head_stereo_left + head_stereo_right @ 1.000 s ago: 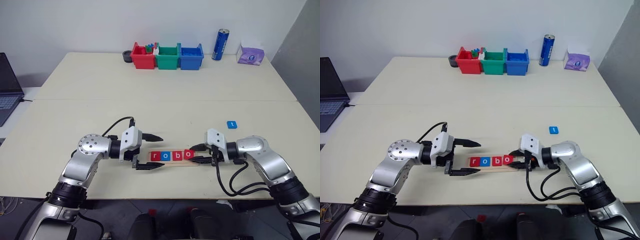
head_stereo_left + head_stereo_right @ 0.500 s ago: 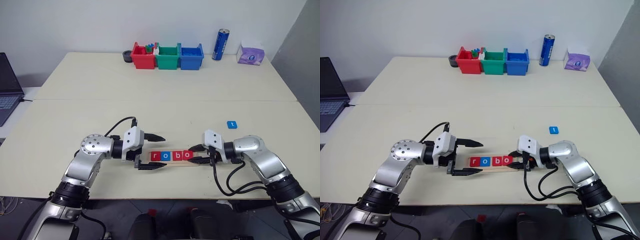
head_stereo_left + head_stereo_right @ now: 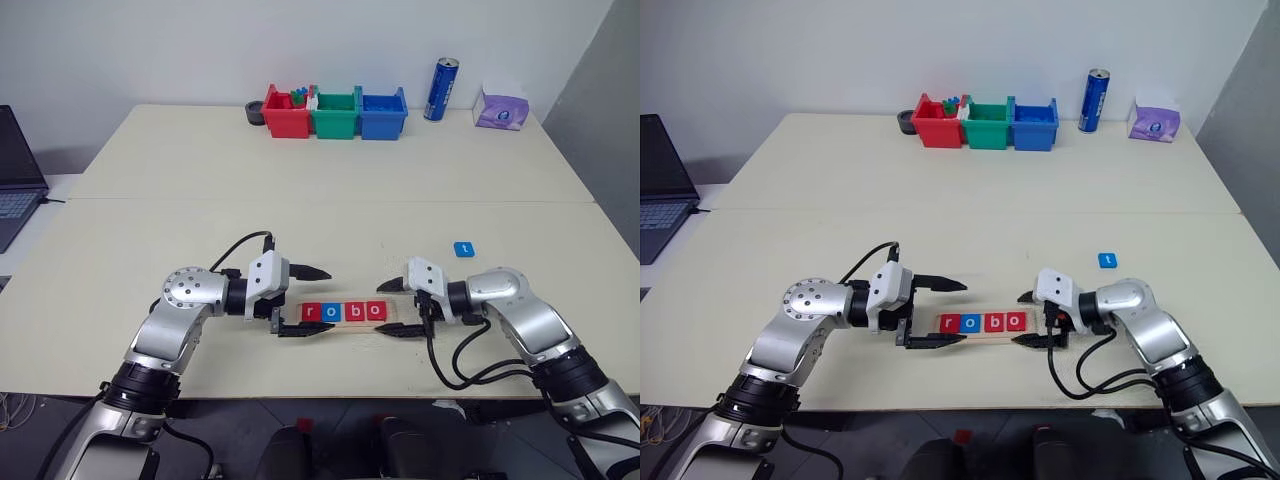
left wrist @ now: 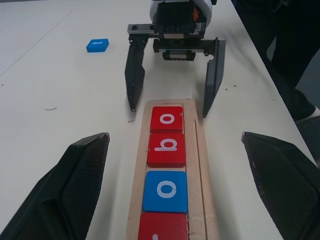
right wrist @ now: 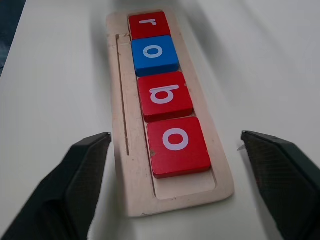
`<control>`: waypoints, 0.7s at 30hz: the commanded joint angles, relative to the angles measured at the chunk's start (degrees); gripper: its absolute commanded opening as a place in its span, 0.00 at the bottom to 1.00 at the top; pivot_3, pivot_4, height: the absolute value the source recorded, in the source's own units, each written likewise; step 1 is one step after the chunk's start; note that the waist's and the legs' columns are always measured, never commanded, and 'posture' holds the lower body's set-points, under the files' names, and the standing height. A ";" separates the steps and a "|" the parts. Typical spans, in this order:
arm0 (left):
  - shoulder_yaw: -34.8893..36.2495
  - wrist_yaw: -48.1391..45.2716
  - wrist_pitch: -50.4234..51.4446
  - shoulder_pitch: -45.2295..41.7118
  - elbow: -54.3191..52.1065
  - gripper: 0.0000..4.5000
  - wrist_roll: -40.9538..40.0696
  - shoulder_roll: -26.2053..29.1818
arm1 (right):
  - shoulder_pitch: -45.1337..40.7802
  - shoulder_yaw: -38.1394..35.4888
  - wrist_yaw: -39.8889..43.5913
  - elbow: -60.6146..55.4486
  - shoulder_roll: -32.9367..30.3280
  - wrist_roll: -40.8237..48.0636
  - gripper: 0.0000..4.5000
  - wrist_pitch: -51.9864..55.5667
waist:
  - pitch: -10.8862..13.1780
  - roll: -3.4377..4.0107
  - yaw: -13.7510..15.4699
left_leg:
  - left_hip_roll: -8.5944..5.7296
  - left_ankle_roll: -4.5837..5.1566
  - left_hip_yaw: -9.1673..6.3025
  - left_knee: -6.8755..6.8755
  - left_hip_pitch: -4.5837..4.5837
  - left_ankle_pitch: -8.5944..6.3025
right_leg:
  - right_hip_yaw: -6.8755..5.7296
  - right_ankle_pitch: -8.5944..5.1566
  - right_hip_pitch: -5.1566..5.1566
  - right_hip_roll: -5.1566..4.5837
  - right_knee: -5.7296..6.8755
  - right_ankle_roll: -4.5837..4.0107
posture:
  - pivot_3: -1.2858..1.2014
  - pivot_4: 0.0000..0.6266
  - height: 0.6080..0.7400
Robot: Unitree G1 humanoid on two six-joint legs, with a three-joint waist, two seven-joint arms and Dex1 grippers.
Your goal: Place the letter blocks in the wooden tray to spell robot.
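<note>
The right end effector (image 3: 1028, 319) is spread wide, empty, at the wooden tray's (image 5: 130, 192) right end, apparently so the last-seated red "o" block (image 5: 177, 145) sits free. The left end effector (image 3: 940, 313) is likewise parted around the left end, probably as a steadying guard. Four letter blocks read r-o-b-o; the blue "t" block (image 3: 1107, 260) lies well apart on the tabletop (image 3: 970, 210), not yet placed.

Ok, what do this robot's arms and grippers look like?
Both arms are silver-grey metal with round joint housings and black forearm sections. Each wrist carries a white block; looped black cables run along it. The left gripper and right gripper each have two tapered black fingers with a finely textured surface.
</note>
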 commanded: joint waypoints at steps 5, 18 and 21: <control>-0.35 -0.37 -0.98 -1.01 -0.11 1.00 0.00 -0.27 | -0.73 -4.83 -1.09 -2.49 -0.42 2.76 0.99 1.46 | 0.00 0.00 0.01 | -0.01 0.00 0.00 0.00 0.00 0.00 | 0.00 0.00 0.00 -0.01 0.00 0.00 | 0.52 0.24 1.00; -0.73 -1.19 -1.98 -2.46 1.72 1.00 0.46 -0.78 | 4.09 -5.93 -1.18 -3.68 -2.71 1.93 0.04 -0.54 | 0.00 0.00 0.01 | 0.00 0.00 0.00 0.00 0.00 0.00 | 0.01 0.00 0.00 0.00 0.00 0.00 | 0.52 0.24 1.00; -0.66 -1.29 -2.12 -2.54 1.88 1.00 0.61 -0.86 | 5.27 -5.40 -1.06 -3.81 -3.11 1.13 0.01 -1.68 | 0.00 0.00 0.01 | -0.01 0.00 0.02 0.00 0.00 0.00 | 0.00 0.00 0.00 -0.01 0.00 0.00 | 0.52 0.24 1.00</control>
